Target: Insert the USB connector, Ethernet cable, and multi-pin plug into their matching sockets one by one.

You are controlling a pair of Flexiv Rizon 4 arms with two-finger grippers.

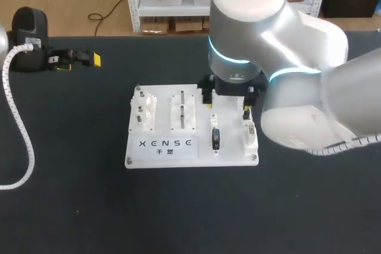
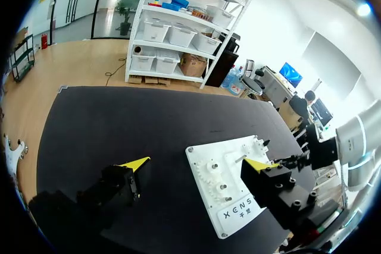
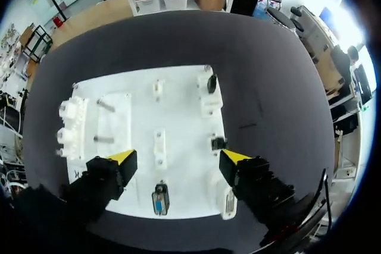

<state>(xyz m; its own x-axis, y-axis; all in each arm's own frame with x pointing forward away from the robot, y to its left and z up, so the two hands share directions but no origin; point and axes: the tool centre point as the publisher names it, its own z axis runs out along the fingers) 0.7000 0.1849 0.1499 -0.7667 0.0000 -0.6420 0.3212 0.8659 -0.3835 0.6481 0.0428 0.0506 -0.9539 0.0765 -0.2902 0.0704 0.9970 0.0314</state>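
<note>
A white socket board (image 1: 161, 147) lies mid-table. On it a black multi-pin plug (image 1: 216, 138) sits in its socket near the front edge, seen under my right gripper as the multi-pin plug (image 3: 159, 199). A white connector block (image 3: 229, 201) stands beside it, and a small black connector (image 3: 218, 143) sits further in. My right gripper (image 3: 178, 159) hangs open above the board (image 3: 178, 105) with nothing between its fingers; in the head view both fingers of the right gripper (image 1: 227, 100) show below its wrist. My left gripper (image 2: 199, 163) is open and empty, off to the board's left.
The left gripper (image 1: 80, 60) rests near the table's far left. A white coiled cable (image 1: 18, 123) trails from it along the left side. White posts and gear parts (image 1: 144, 111) stand on the board's left half. Dark table surface surrounds the board.
</note>
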